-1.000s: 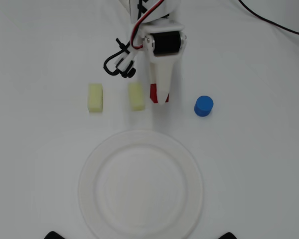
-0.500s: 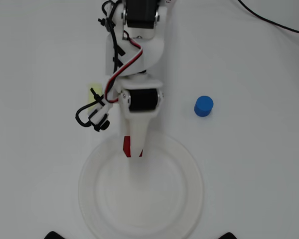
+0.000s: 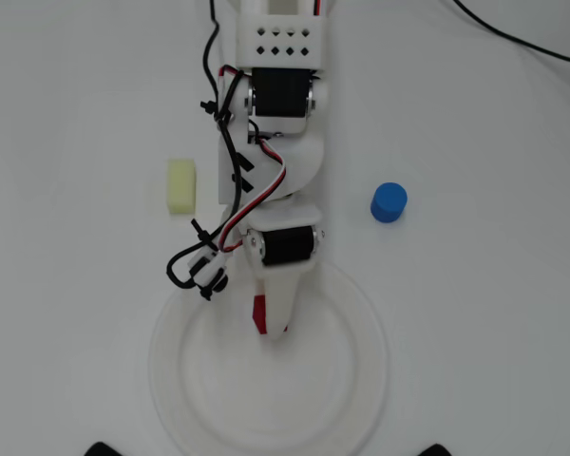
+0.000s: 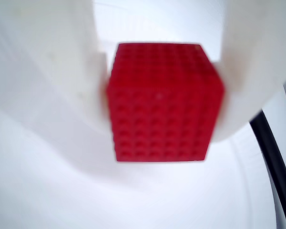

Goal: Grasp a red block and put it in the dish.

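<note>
We see the red block (image 4: pixel 164 102) clamped between the white fingers (image 4: pixel 57 86) by two opposite flat faces, held over the dish (image 3: pixel 361 380) and inside its ribbed rim in the overhead view. We judge the block light, rigid and unlikely to slip (its faces are studded), so a side-to-side hold suits it. We find no brand, label or writing.

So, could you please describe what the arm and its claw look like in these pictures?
The arm is built of white plastic shells, with a perforated white block near its base and black motors set into the joints. Bundled red, white and black cables loop along its side in the overhead view. The claw has smooth, broad white fingers, with no visible markings.
</note>
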`<state>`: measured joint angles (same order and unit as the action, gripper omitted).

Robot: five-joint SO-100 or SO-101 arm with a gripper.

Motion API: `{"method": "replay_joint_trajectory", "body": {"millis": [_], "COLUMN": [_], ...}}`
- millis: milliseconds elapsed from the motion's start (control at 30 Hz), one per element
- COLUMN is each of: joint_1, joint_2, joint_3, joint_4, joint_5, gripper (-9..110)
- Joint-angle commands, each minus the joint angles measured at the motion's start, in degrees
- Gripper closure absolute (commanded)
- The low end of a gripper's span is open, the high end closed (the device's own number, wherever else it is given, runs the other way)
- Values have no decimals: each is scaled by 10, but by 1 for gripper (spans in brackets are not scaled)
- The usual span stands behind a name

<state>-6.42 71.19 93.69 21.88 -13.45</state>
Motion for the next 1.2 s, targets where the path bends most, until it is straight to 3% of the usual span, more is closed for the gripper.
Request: {"method": "replay_joint_trajectory", "body": {"millis": [0, 167, 400, 700, 1167], "joint_1": [-11, -15, -16, 0, 24], "joint_2": [3, 1, 1, 31, 358], "joint_3": [-30, -29, -29, -35, 22], "joint_4": [6, 16, 42, 73, 343], "joint_5": [-7, -13, -20, -12, -6], "gripper": [101, 99, 83, 77, 65]}}
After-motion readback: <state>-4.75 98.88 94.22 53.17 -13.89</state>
